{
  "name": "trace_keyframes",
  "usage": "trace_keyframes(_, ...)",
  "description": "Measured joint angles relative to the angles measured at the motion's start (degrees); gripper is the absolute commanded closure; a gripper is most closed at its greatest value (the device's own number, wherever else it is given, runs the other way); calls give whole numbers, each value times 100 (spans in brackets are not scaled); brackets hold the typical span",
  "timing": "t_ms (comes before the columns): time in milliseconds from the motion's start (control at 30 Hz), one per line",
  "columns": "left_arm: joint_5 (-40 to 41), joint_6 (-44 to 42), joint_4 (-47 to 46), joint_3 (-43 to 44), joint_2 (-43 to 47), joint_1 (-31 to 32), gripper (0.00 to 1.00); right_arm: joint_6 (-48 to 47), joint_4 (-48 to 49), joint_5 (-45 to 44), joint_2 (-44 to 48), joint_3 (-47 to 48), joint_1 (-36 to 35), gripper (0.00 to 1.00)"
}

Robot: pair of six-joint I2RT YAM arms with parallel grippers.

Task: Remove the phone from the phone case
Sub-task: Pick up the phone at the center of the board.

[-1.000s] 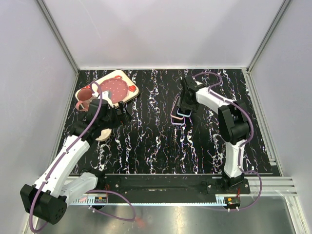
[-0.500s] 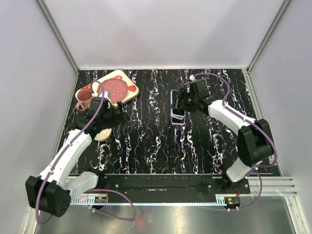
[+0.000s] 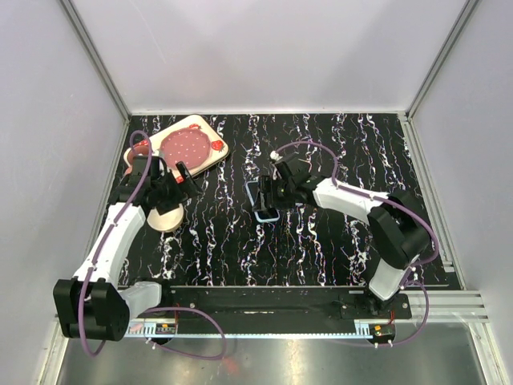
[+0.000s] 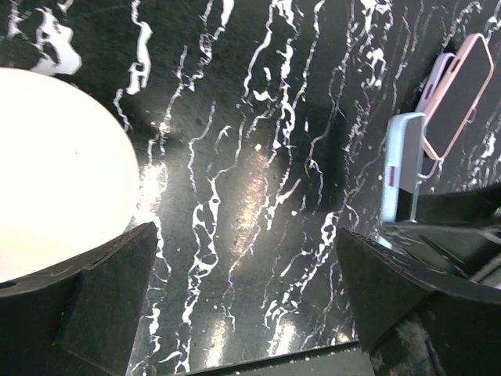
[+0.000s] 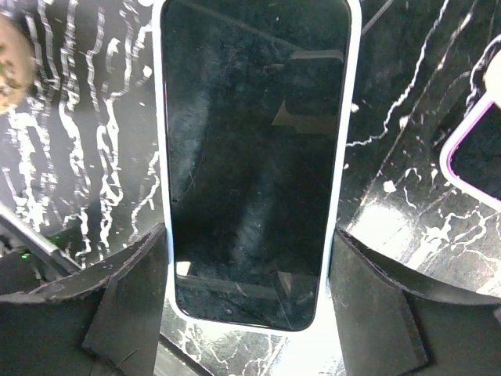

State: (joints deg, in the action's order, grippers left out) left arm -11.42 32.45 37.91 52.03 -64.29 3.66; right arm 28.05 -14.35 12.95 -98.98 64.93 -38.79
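Observation:
A phone in a light blue case (image 5: 254,157) is held by its two long edges between my right gripper's (image 5: 250,301) fingers, screen facing the camera. In the top view the right gripper (image 3: 271,192) holds this phone (image 3: 262,207) near the table's middle. The left wrist view shows the phone (image 4: 401,168) edge-on. My left gripper (image 3: 164,183) is open and empty at the left, over bare table (image 4: 250,313), with nothing between its fingers.
A cream disc (image 3: 164,218) lies just beside the left gripper and also shows in the left wrist view (image 4: 55,172). A pink strawberry tray (image 3: 188,144) and a pink mug (image 3: 138,152) sit far left. Pink-cased (image 4: 462,90) and purple-cased (image 5: 477,157) phones lie nearby.
My right gripper has carried the blue-cased phone left and nearer, away from the other phones. My left arm has swung left, toward the mug.

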Motion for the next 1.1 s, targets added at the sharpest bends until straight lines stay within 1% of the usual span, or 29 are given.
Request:
trace_keyframes(200, -396, 90, -33, -11, -129, 2, 1, 28, -175, -219, -199, -70, -96, 54)
trace_keyframes(300, -772, 229, -245, -155, -273, 2, 1, 35, -131, -243, -199, -146, -98, 54)
trace_keyframes(467, -1753, 951, -1408, -922, -365, 31, 1, 140, 302, 63, -103, -452, -98, 54)
trace_keyframes(567, -2111, 1357, -1967, -1075, -599, 131, 1, 249, 507, 304, 7, -557, -103, 54)
trace_keyframes(667, -2277, 1635, -2516, -1075, -876, 352, 1, 358, 686, 474, 138, -566, -105, 54)
trace_keyframes(833, -2382, 1941, -3112, -1058, -1399, 778, 5, 483, 1051, 621, 313, -553, -109, 53)
trace_keyframes(967, -2483, 2271, -3556, -1058, -1751, 857, 7, 483, 1062, 643, 315, -490, -111, 54)
trace_keyframes(1100, -2481, 2457, -3827, -1014, -1799, 992, 9, 485, 977, 664, 315, -358, -118, 54)
